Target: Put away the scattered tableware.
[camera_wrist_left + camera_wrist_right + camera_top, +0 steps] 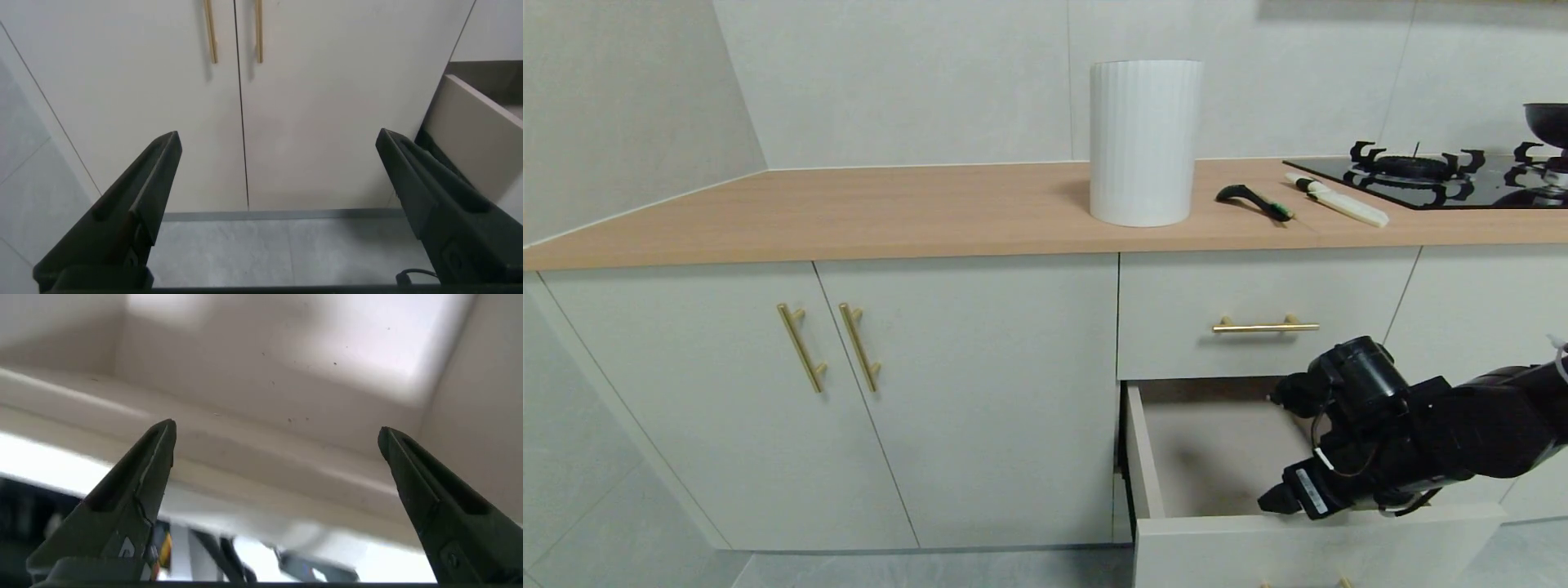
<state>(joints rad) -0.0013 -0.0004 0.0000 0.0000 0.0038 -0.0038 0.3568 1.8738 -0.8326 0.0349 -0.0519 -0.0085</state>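
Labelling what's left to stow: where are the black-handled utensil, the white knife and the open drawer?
black-handled utensil [1241, 195], head view, on its black handle.
white knife [1339, 202], head view, middle of its length.
open drawer [1141, 457], head view, on its left side wall.

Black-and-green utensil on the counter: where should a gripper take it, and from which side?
The black-and-green utensil is probably best taken at its straight middle, from above, with jaws across the narrow shaft. It lies flat on the countertop, so a side approach offers little; the white canister and the cream utensil flank it.
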